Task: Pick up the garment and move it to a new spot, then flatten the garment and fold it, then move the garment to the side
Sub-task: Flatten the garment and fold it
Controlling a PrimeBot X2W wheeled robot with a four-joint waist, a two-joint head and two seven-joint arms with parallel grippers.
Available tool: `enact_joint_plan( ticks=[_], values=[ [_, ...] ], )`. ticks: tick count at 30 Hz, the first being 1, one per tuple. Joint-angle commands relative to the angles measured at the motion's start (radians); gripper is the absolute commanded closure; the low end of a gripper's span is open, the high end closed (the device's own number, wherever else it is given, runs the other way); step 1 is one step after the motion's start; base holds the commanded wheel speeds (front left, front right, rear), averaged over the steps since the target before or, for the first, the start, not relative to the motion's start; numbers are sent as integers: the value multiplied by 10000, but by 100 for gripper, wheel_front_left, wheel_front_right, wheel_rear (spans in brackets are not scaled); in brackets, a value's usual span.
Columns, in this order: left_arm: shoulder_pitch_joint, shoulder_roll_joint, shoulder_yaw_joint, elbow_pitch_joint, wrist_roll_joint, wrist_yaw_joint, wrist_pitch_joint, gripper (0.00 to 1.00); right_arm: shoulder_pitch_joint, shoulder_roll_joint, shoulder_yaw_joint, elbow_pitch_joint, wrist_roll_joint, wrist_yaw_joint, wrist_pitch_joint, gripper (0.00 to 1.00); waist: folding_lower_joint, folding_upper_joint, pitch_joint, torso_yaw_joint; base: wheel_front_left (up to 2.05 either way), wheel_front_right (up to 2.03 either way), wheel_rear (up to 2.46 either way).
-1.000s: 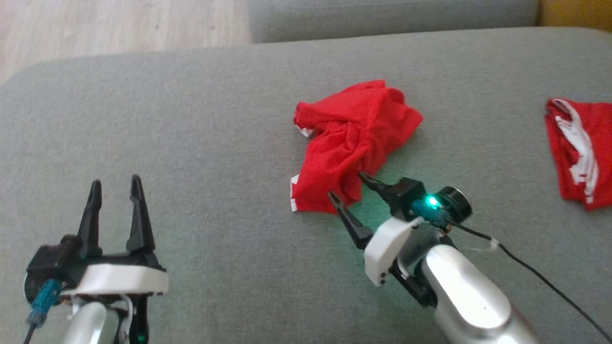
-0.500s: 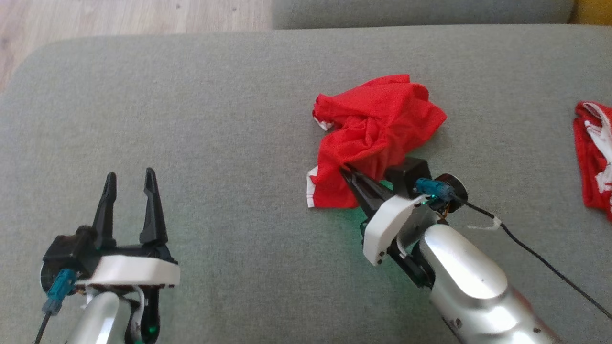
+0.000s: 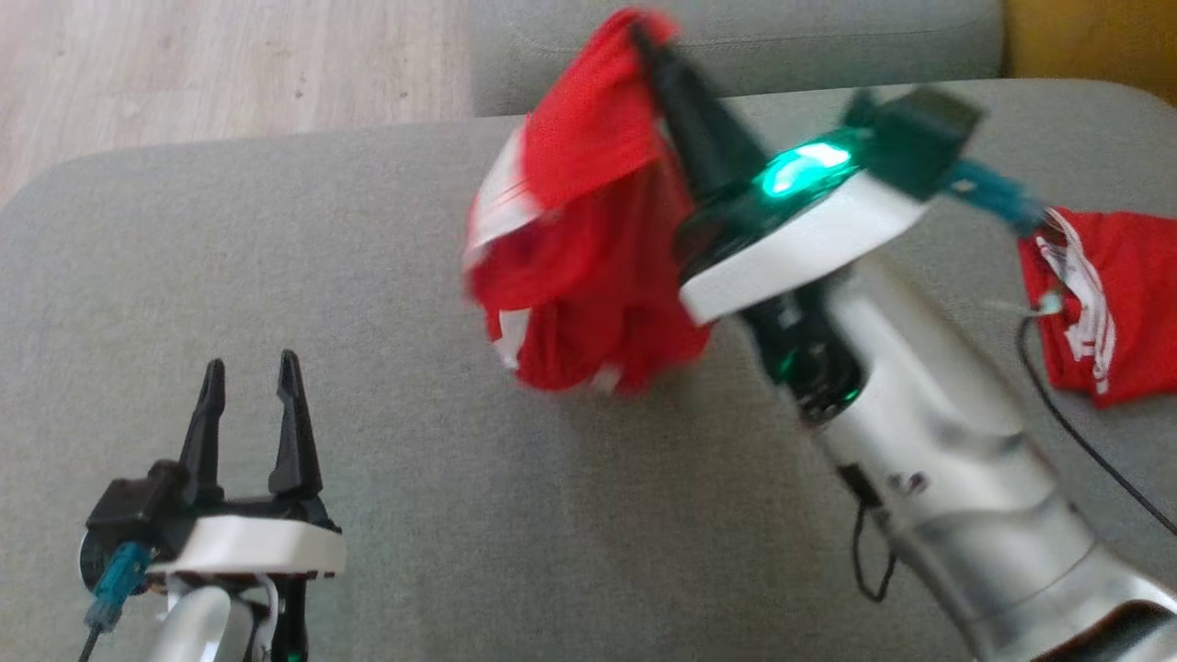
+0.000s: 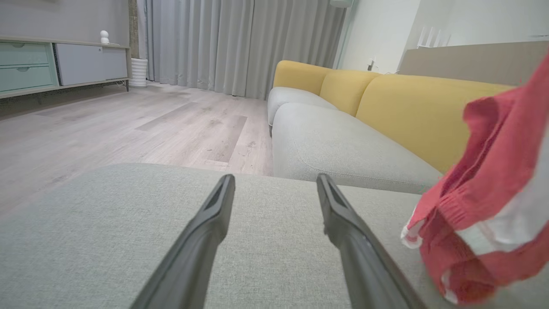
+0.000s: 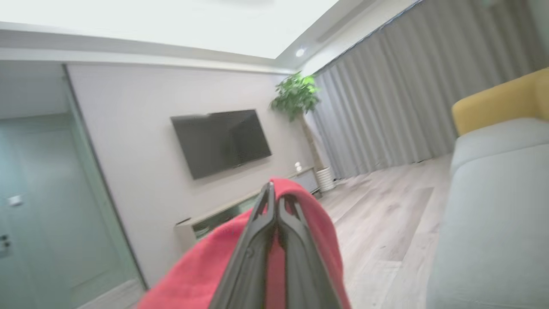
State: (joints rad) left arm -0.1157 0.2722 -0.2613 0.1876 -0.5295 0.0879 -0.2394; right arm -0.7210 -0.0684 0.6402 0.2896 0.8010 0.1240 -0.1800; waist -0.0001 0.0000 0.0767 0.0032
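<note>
The garment (image 3: 588, 267) is red with white trim and hangs crumpled in the air above the grey cushion (image 3: 276, 276). My right gripper (image 3: 648, 37) is shut on its top fold and is raised high. In the right wrist view the right gripper (image 5: 274, 201) has its fingers pressed together with the red garment (image 5: 309, 214) draped over them. My left gripper (image 3: 248, 372) stands open and empty near the front left, low over the cushion. From the left wrist, the left gripper (image 4: 274, 182) is open, and the hanging garment (image 4: 484, 206) is at the right.
A second red and white garment (image 3: 1103, 303) lies at the cushion's right edge. A black cable (image 3: 1076, 432) runs along my right arm. Wooden floor (image 3: 184, 64) lies beyond the cushion's far left; another grey seat (image 3: 782, 46) adjoins the back.
My right gripper closed on the garment and lifted it off the cushion, up and away. The left gripper has stayed put. The head camera has shifted a little.
</note>
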Motion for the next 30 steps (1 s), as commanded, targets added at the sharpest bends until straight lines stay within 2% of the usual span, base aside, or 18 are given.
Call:
enact_joint_plan(
  ticks=[1, 6, 10, 11, 12, 16, 20, 26, 30],
  values=[
    [-250, 224, 375, -348, -46, 23, -87, 0, -39, 181, -474, 13, -136, 67, -117, 100, 1, 0, -53, -87, 0, 0, 0],
    [-178, 217, 313, -443, -84, 22, -69, 0, 832, 168, -2421, 1569, -650, 67, -140, 100, 1, 0, 48, -174, 0, 0, 0],
    [-256, 209, 266, -448, -93, -4, -72, 0, 1113, -238, -3590, 3313, -2123, 67, -95, 100, 1, 0, 220, -186, 0, 0, 0],
    [-282, 205, 254, -450, -90, -5, -73, 0, 1080, -361, -3751, 3641, -2596, 67, -122, 30, 1, 0, 259, -181, 0, 0, 0],
    [-309, 203, 245, -452, -92, -8, -73, 0, 1019, -491, -3911, 3900, -3079, 67, -188, 0, 1, 0, 303, -178, 0, 0, 0],
    [-393, 207, 220, -392, -105, -34, -80, 0, 748, -719, -4581, 4562, -4586, 67, -272, 0, 1, 0, 370, -168, 0, 0, 0],
    [-418, 210, 221, -280, -124, -48, -94, 0, 723, -735, -5140, 4391, -5571, 67, -353, 0, 1, 0, 291, -171, 0, 0, 0],
    [-292, 177, 239, -208, -155, -33, -121, 0, 1469, -635, -5213, 3415, -6240, 67, -148, 0, 1, 0, 18, -194, 0, 0, 0],
    [-100, 166, 281, -200, -170, -4, -144, 0, 2674, -707, -5120, 2125, -6558, 67, 156, 0, 1, 0, -215, -264, 0, 0, 0]
  ],
)
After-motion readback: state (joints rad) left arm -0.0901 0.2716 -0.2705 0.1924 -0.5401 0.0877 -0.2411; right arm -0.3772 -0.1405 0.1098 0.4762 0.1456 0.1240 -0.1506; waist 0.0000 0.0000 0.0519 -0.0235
